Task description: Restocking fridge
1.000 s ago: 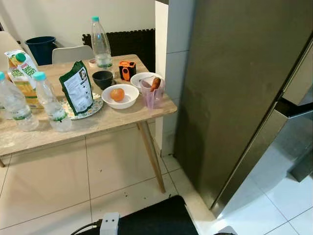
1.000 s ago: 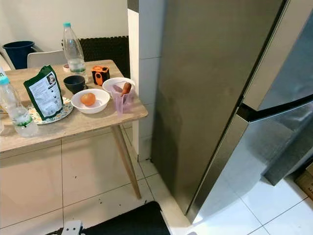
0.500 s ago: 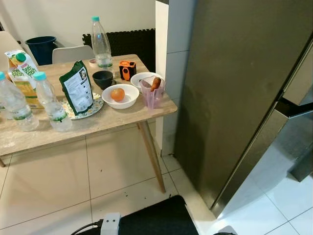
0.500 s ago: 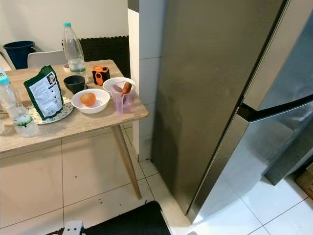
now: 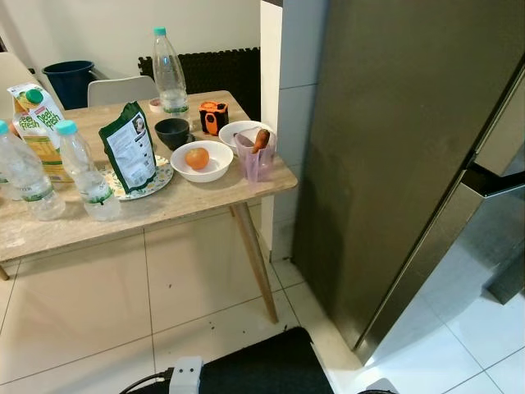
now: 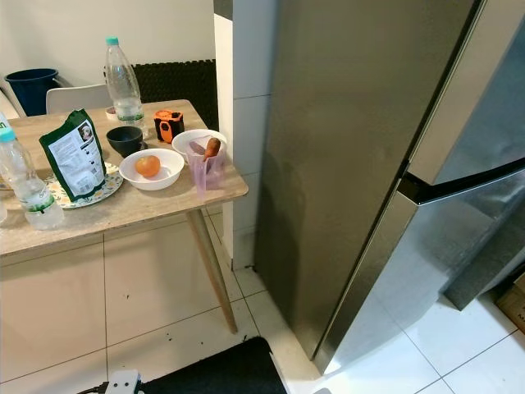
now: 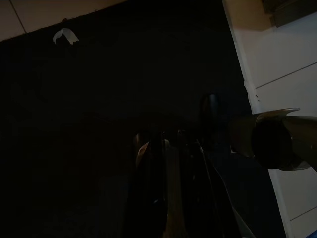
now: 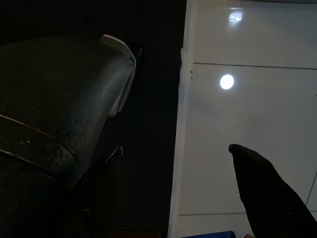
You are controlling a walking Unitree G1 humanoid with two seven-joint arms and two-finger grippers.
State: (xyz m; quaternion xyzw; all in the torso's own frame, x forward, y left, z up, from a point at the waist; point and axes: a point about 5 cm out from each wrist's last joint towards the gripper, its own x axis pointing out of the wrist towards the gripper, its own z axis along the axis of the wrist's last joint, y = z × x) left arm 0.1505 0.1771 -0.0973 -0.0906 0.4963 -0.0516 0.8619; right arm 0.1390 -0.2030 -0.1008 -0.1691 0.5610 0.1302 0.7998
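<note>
1. Tiled kitchen floor, pale wooden table (image 5: 189,205) left of the tall dark steel fridge (image 5: 394,164); fridge doors look closed.
2. Stock on the table, all placed from the fridge: clear plastic water bottle with teal cap (image 5: 169,74) at the far edge; two more clear water bottles (image 5: 82,172) at the end of the table farthest from the fridge, beside a green-and-white juice carton (image 5: 37,123).
3. Green foil pouch (image 5: 130,148) stands on a patterned plate, mid-table. White bowl with an orange fruit (image 5: 200,160) sits closer to the fridge; pink plastic cup (image 5: 256,156) with a brownish item in it sits at the corner nearest the fridge.
4. Handling judgement: bottles look full, so fairly heavy, smooth, slightly squashy; grip mid-body below the shoulder, not the cap. Pouch is light and floppy; pinch the top seam. Fruit is round and may roll; bowl is rigid, breakable if ceramic.
5. Left gripper (image 7: 171,198): arm hangs idle, pointing down over a dark mat; black fingers close together, nothing between them as far as the dark view allows.
6. Right gripper (image 8: 188,198): arm hangs low over glossy white tile and the mat edge; fingers spread wide, holding nothing.
7. Neither gripper is near the table; fridge still has to be opened.
</note>
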